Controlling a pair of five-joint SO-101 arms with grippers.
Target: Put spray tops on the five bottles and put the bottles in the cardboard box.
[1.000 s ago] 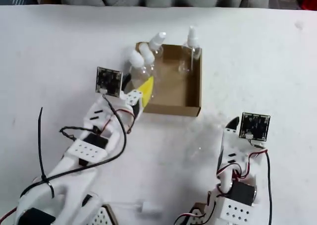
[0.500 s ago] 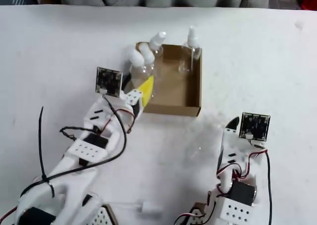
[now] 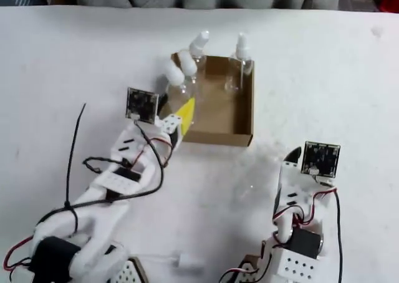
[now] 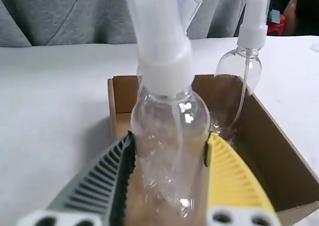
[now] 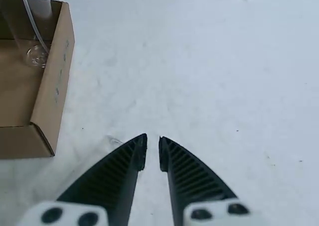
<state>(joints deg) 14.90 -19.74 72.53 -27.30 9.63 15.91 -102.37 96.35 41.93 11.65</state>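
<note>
My left gripper is shut on a clear bottle with a white spray top and holds it upright over the near left part of the cardboard box. In the high view this held bottle stands close against two other topped bottles at the box's far left corner. Another topped bottle stands in the far right corner, also seen from the left wrist. My right gripper rests low over the table to the right of the box, its fingers nearly touching with nothing between them.
A loose white spray top with its tube lies on the table near the front edge, between the two arm bases. The box wall lies off to one side of the right gripper. Bare white table surrounds the box.
The left arm has pushed forward and slightly right with the bottle, bringing it further over the box. The right arm has not moved.
</note>
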